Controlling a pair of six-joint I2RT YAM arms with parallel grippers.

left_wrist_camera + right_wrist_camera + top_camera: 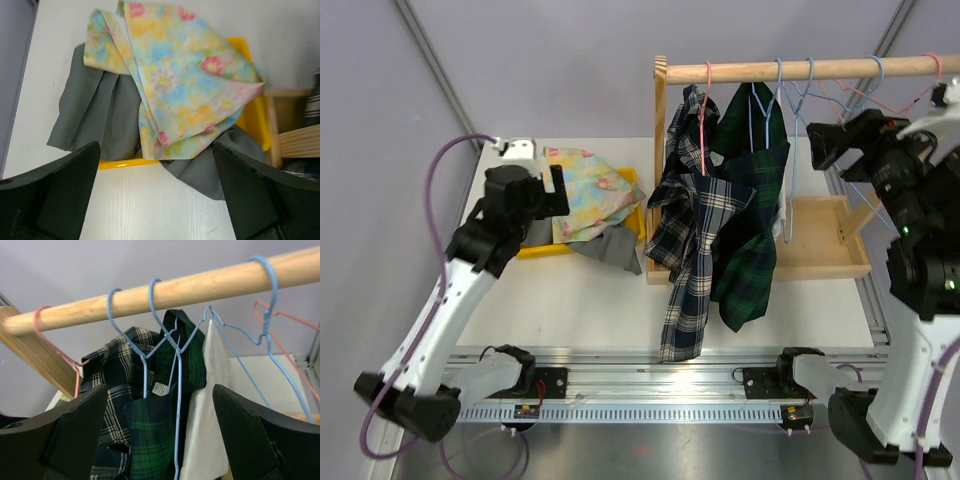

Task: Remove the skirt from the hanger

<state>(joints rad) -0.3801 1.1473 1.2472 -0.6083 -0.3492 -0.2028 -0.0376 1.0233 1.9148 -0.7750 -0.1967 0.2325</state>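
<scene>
Two skirts hang from the wooden rod (800, 69). A navy-and-white plaid skirt (695, 215) is on a pink hanger (704, 110). Beside it, a green plaid skirt (752, 210) is on a blue hanger (145, 357). My right gripper (820, 145) is up by the rod, to the right of both skirts. It is open, and the green skirt (155, 440) shows between its fingers (75, 430) without touching them. My left gripper (552, 192) hovers open over the yellow tray (540, 250). Nothing sits between its fingers (65, 195). A floral skirt (185, 85) lies in the tray.
A grey garment (100, 115) lies under the floral skirt and spills over the yellow tray's rim (125, 162). Empty blue hangers (265, 315) and a pink hanger (285, 315) hang further right. A white cloth (205, 415) hangs behind the green skirt. The rack's wooden base (820, 250) sits below.
</scene>
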